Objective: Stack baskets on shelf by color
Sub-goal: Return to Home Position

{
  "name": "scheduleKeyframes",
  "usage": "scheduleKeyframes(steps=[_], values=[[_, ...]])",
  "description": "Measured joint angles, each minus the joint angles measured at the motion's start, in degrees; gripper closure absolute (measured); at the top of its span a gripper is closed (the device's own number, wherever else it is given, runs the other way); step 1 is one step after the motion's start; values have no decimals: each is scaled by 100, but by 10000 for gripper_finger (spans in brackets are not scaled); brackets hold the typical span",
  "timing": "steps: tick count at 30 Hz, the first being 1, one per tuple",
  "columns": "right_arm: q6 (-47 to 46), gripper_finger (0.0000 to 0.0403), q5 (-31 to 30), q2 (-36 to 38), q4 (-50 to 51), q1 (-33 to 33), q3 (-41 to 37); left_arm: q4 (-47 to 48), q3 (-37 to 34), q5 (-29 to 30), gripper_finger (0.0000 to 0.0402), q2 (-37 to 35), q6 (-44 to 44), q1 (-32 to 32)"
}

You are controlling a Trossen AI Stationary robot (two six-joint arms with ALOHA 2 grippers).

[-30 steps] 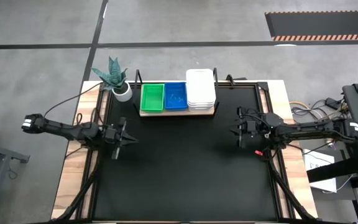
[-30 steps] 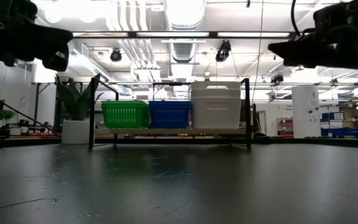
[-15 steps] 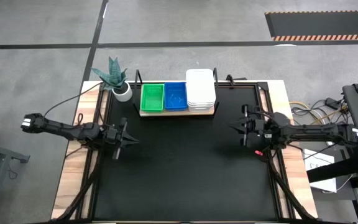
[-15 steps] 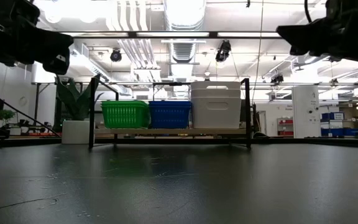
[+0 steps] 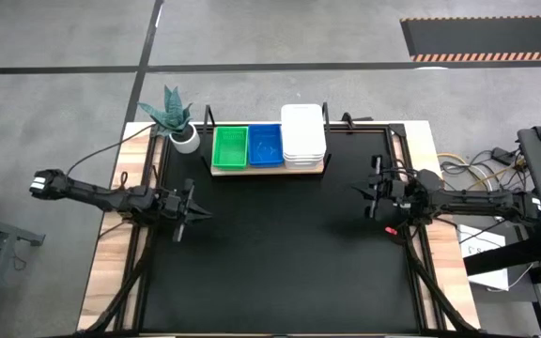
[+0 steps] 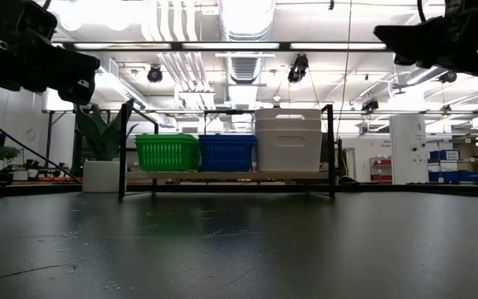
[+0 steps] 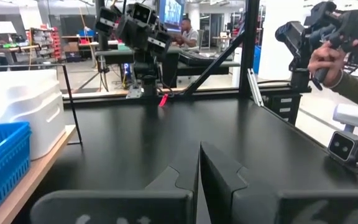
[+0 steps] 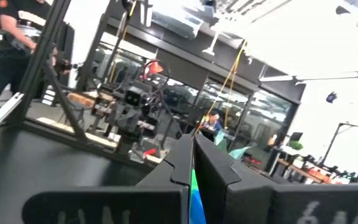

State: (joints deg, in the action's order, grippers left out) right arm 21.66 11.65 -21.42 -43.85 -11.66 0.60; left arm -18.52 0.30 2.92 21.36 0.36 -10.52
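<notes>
The shelf (image 5: 267, 171) stood at the table's far edge, carrying three stacks: green baskets (image 5: 230, 147) left, blue (image 5: 266, 145) middle, white (image 5: 302, 136) right. The left claw (image 5: 198, 212) and right claw (image 5: 357, 192) hung nearer, well apart from it, both pinched closed and empty.

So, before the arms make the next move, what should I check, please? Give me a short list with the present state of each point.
1. Green baskets, blue baskets and white baskets stand in separate stacks on the shelf: ok.
2. Three baskets in each stack: cannot tell.
3. Left claw shut, holding nothing: ok.
4. Right claw shut, holding nothing: ok.
5. Both claws apart from the shelf: ok.
6. A person's hand beyond the table edge, out of the arms' way: cannot tell.
</notes>
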Motion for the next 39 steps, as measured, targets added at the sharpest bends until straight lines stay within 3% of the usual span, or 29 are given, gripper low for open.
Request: scheduleKeyframes(steps=[11, 39], values=[[228, 394, 27, 228, 466, 0, -2, -1, -3, 0, 402, 219, 2, -2], [281, 394, 25, 213, 482, 0, 33, -1, -4, -2, 402, 1058, 4, 0]])
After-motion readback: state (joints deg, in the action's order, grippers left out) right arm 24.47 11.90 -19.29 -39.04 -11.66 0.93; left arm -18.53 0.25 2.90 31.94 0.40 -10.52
